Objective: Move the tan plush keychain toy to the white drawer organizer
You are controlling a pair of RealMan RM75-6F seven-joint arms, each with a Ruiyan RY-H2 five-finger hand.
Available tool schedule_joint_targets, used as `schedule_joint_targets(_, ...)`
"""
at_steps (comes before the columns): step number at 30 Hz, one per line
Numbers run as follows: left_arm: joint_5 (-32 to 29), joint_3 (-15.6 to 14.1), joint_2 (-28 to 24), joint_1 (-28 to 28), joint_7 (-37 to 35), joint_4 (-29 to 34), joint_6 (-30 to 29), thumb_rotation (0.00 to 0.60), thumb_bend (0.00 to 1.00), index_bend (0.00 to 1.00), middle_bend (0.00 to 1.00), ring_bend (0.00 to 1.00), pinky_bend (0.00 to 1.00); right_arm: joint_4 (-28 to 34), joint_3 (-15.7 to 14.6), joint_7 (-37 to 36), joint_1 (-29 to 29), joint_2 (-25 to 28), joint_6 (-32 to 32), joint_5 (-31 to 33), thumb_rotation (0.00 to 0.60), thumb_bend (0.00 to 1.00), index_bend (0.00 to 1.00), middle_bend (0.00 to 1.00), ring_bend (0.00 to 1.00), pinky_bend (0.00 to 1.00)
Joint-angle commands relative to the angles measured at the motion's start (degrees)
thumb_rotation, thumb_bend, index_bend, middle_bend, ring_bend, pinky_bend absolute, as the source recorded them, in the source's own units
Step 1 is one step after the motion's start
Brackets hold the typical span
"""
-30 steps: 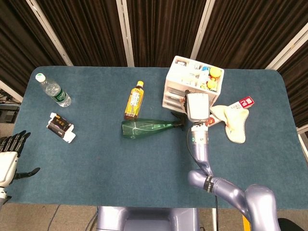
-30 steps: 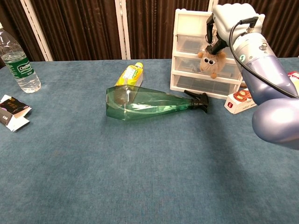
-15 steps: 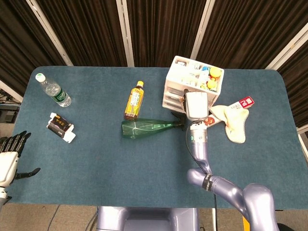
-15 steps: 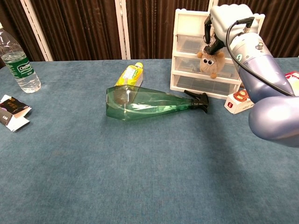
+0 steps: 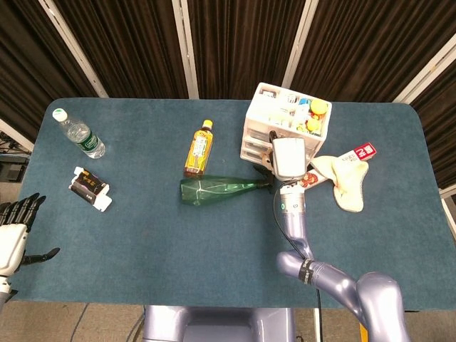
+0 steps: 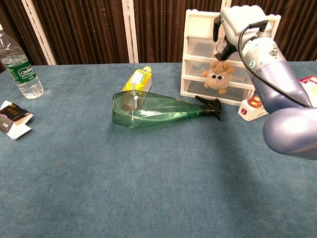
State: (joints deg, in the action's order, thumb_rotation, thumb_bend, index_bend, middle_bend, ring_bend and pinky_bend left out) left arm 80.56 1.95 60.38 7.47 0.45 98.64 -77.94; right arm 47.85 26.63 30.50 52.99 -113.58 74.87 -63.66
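Observation:
The tan plush keychain toy (image 6: 216, 79) dangles by its ring in front of the middle drawers of the white drawer organizer (image 6: 197, 19), above the table. My right hand (image 6: 238, 22) has its fingers apart at the ring, level with the organizer's top. In the head view the right hand (image 5: 288, 158) sits at the front of the organizer (image 5: 258, 114) and hides the toy. My left hand (image 5: 14, 229) hovers off the table's near left corner, fingers spread, holding nothing.
A green spray bottle (image 6: 158, 110) lies on its side just left of the organizer, nozzle towards it. Behind it lies a yellow drink bottle (image 5: 199, 148). A water bottle (image 5: 80, 135) and a dark packet (image 5: 90, 188) are far left. A cream cloth (image 5: 345, 178) and red-white box (image 6: 252, 106) lie right.
The toy has dropped lower and swung a little left, now hanging on its ring below the right hand's fingers. The hand shifted slightly left. The left hand has not moved.

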Motion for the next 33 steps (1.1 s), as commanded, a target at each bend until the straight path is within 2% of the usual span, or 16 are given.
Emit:
schedule_joint_targets(1,0.03,-0.05,0.01,-0.01,-0.02,-0.01,0.04,0.600,0.02,0.00,0.00,0.00,0.00,0.52,-0.19,-0.31,-0.21,0.24,0.59,-0.49,0.600,0.19,0.45,1.00,1.00,0.89)
schedule_joint_targets(6,0.14,-0.07,0.00,-0.03,-0.11,-0.12,-0.05,0.600,0.02,0.00,0.00,0.00,0.00,3.31,-0.97,-1.29,-1.37,1.77,2.93,-2.33,0.600,0.19,0.44,1.00,1.00,0.89)
schedule_joint_targets(11,0.25,-0.16,-0.09,-0.10,-0.24,-0.12,-0.10,0.600,0.02,0.00,0.00,0.00,0.00,10.91,-3.55,-1.97,-4.81,5.59,7.28,-5.94,0.600,0.19,0.42,1.00,0.99,0.86)
schedule_joint_targets(15,0.76,-0.35,-0.17,-0.24,-0.12,-0.08,-0.46,0.600,0.02,0.00,0.00,0.00,0.00,20.22,-7.40,-0.81,-9.65,11.01,11.40,-9.53,0.600,0.18,0.38,0.99,0.91,0.76)
schedule_joint_targets(17,1.25,-0.51,-0.15,-0.37,0.02,-0.09,-0.80,0.600,0.02,0.00,0.00,0.00,0.00,25.46,-10.12,-0.36,-12.75,14.45,13.60,-11.70,0.600,0.18,0.36,0.94,0.86,0.70)
schedule_joint_targets(20,1.92,-0.65,-0.07,-0.60,0.32,-0.12,-1.51,0.600,0.02,0.00,0.00,0.00,0.00,32.22,-14.44,-1.07,-17.44,19.37,16.29,-14.51,0.600,0.17,0.31,0.80,0.74,0.54)
schedule_joint_targets(23,2.48,-0.76,0.06,-0.85,0.82,-0.23,-2.24,0.600,0.02,0.00,0.00,0.00,0.00,38.35,-19.48,-2.31,-22.14,24.68,17.59,-16.62,0.600,0.13,0.23,0.58,0.52,0.38)
schedule_joint_targets(26,2.79,-0.87,0.21,-1.08,1.38,-0.42,-2.77,0.600,0.02,0.00,0.00,0.00,0.00,43.45,-24.67,-3.20,-26.42,30.22,18.23,-18.44,0.600,0.11,0.15,0.43,0.33,0.28)
schedule_joint_targets(31,3.15,-1.02,0.48,-1.43,2.87,-0.84,-3.54,0.600,0.02,0.00,0.00,0.00,0.00,47.04,-31.02,-5.63,-31.79,36.67,19.86,-21.73,0.600,0.09,0.06,0.16,0.05,0.10)
schedule_joint_targets(33,3.30,-1.04,0.66,-1.60,3.51,-1.08,-3.96,0.600,0.02,0.00,0.00,0.00,0.00,47.06,-33.11,-6.41,-33.89,38.69,20.23,-22.16,0.600,0.08,0.03,0.08,0.00,0.06)
